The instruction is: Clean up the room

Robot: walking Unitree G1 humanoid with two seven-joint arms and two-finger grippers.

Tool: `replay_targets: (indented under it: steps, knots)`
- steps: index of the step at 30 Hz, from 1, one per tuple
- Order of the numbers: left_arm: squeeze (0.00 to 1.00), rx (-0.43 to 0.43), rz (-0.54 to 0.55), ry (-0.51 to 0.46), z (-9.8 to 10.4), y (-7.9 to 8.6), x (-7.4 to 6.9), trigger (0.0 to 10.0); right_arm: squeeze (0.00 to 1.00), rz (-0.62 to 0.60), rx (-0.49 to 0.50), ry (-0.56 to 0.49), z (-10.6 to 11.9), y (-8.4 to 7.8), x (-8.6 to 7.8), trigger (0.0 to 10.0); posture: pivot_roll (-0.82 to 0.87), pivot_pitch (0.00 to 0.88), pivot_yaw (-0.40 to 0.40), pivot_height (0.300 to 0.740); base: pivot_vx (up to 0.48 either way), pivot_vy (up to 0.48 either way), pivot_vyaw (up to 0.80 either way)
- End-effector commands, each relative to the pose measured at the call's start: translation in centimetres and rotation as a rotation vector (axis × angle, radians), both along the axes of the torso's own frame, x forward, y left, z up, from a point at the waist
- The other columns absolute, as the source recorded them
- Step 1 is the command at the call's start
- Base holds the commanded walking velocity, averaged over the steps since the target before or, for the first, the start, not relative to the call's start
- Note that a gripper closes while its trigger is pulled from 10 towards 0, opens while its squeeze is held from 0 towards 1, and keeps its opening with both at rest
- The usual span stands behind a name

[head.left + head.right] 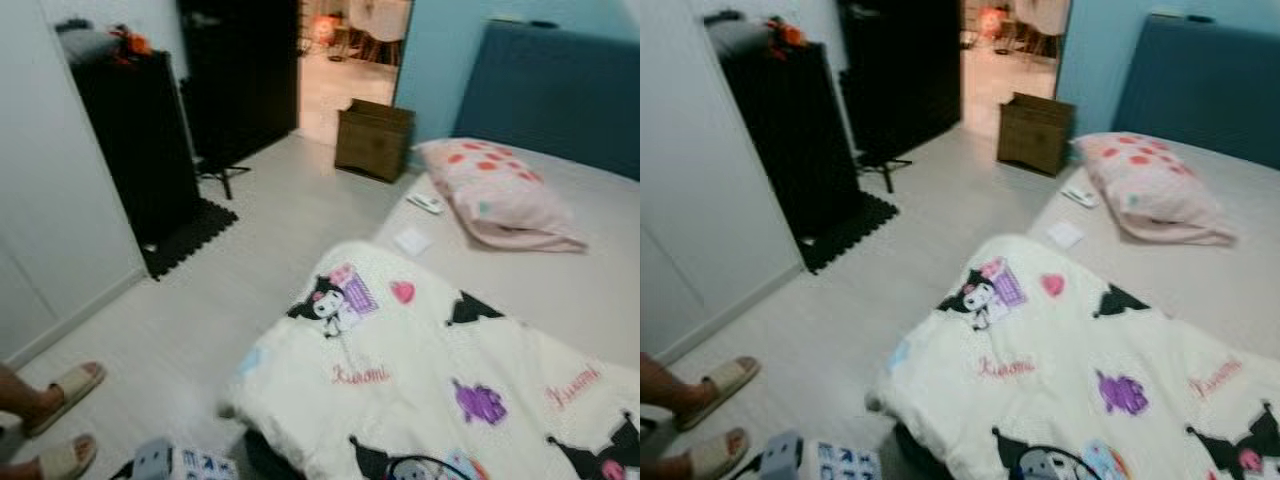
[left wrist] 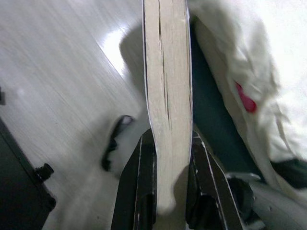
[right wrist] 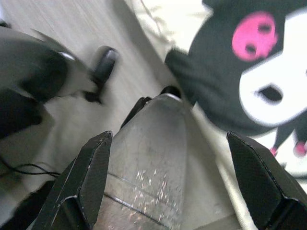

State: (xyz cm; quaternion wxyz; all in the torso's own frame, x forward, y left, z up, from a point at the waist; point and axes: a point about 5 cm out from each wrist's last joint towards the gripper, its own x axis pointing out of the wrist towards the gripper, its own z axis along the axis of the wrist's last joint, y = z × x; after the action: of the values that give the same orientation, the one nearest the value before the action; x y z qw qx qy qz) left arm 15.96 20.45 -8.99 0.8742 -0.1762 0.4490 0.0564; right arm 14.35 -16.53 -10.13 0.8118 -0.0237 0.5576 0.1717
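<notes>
My left gripper (image 2: 169,141) is shut on a thick book (image 2: 168,72), seen edge-on with its cream pages showing, above the pale floor beside the bed. A blue-and-white object (image 1: 180,465) at the bottom of the eye views looks like that book's cover. My right gripper (image 3: 168,139) stands open low beside the bed's edge. Nothing lies between its fingers (image 3: 91,182); the greyish shape seen there is part of my own base below. A white cartoon-print blanket (image 1: 420,370) is bunched over the bed's near corner.
A pink pillow (image 1: 495,190), a remote (image 1: 427,203) and a white card (image 1: 412,240) lie on the bed. A person's sandalled feet (image 1: 60,400) stand at the near left. A black cabinet (image 1: 140,140), a black mat (image 1: 190,235) and a brown box (image 1: 373,138) by the doorway border the floor.
</notes>
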Motion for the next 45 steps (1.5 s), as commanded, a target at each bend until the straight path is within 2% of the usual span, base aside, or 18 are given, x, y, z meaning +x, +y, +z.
replay_targets:
  steps: [1,22,28,33,40,42,45]
  knots:
    - [0.00,-0.017,-0.021,0.045,-0.5,-0.4,-0.9,10.0,0.00,0.001,0.012,0.000,0.0,0.4,0.1,10.0,0.11,0.000,-0.090,0.739,0.000,0.000,0.76]
    - [0.00,-0.016,-0.018,0.038,-0.4,-0.5,-0.7,10.0,0.00,0.044,0.027,-0.008,0.3,0.4,0.8,10.0,0.12,0.000,-0.097,0.739,0.000,0.000,0.76]
    - [0.00,-0.018,-0.006,0.029,-0.3,-0.4,-0.5,10.0,0.00,0.032,-0.010,-0.042,0.5,0.1,1.2,10.0,0.12,0.000,-0.095,0.739,0.000,0.000,0.75]
    - [0.00,-0.012,-0.008,0.023,-0.2,-0.2,-0.3,10.0,0.00,0.008,-0.032,-0.051,0.5,0.1,1.5,10.0,0.11,0.000,-0.087,0.739,0.000,0.000,0.00]
    - [0.00,-0.013,-0.005,0.013,-0.1,-0.1,-0.1,10.0,0.00,0.029,-0.023,-0.050,0.5,0.5,1.6,10.0,0.12,0.000,-0.091,0.739,0.363,0.000,0.00]
    - [0.00,-0.015,-0.002,0.010,0.0,0.0,0.0,10.0,0.00,0.071,-0.021,-0.048,0.5,1.0,1.6,10.0,0.13,0.000,-0.087,0.739,0.394,0.000,0.80]
    - [0.00,-0.016,-0.002,0.011,-0.1,0.0,-0.1,10.0,0.00,0.059,-0.009,-0.059,0.5,1.3,1.7,10.0,0.13,0.000,-0.086,0.739,0.402,0.000,0.80]
